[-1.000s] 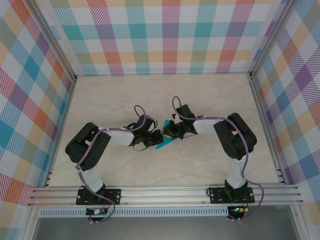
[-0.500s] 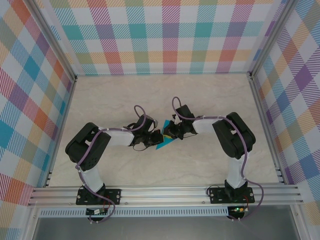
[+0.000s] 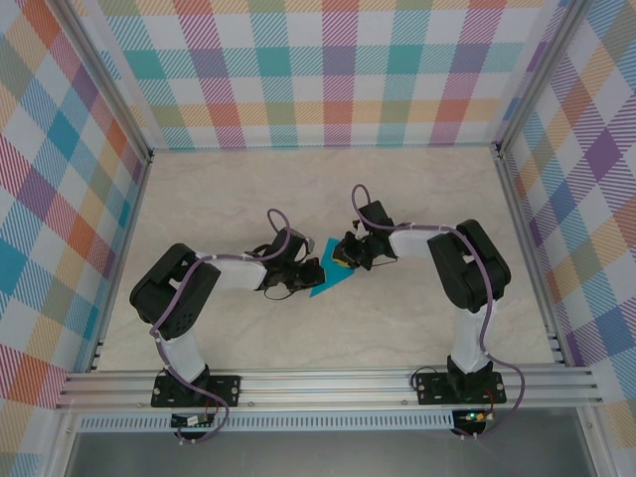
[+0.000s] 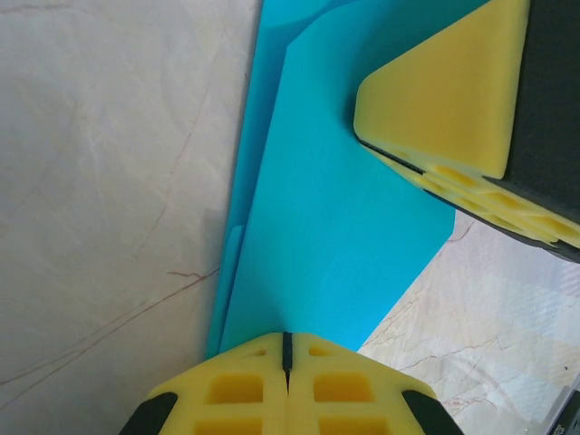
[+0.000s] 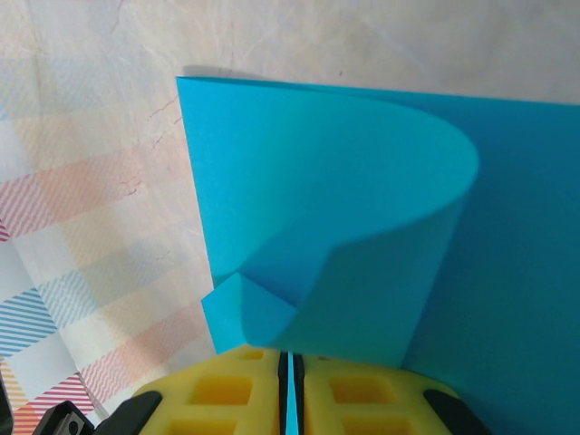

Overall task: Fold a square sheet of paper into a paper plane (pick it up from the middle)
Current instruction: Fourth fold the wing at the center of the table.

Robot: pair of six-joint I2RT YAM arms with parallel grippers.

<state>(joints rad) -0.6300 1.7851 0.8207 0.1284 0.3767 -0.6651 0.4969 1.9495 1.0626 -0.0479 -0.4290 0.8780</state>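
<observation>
The teal-blue square sheet of paper (image 3: 326, 286) lies mid-table, folded into a narrow layered shape. My left gripper (image 3: 310, 272) is shut, its tips resting on the paper's near edge (image 4: 335, 208); in the left wrist view the jaws (image 4: 287, 344) meet with nothing between them. My right gripper (image 3: 341, 260) comes in from the right and is shut on one flap of the sheet. In the right wrist view a thin teal strip shows between its pads (image 5: 290, 367), and the flap (image 5: 362, 181) curls up and over. A right fingertip (image 4: 444, 91) hangs over the paper.
The pale marbled tabletop (image 3: 328, 189) is walled by checkered panels at the back (image 3: 328, 70) and on both sides. An aluminium rail (image 3: 328, 383) with both arm bases runs along the near edge.
The right wrist and forearm have shifted a little right and toward the back while its jaws stay on the flap. The left arm and the paper under it have not moved.
</observation>
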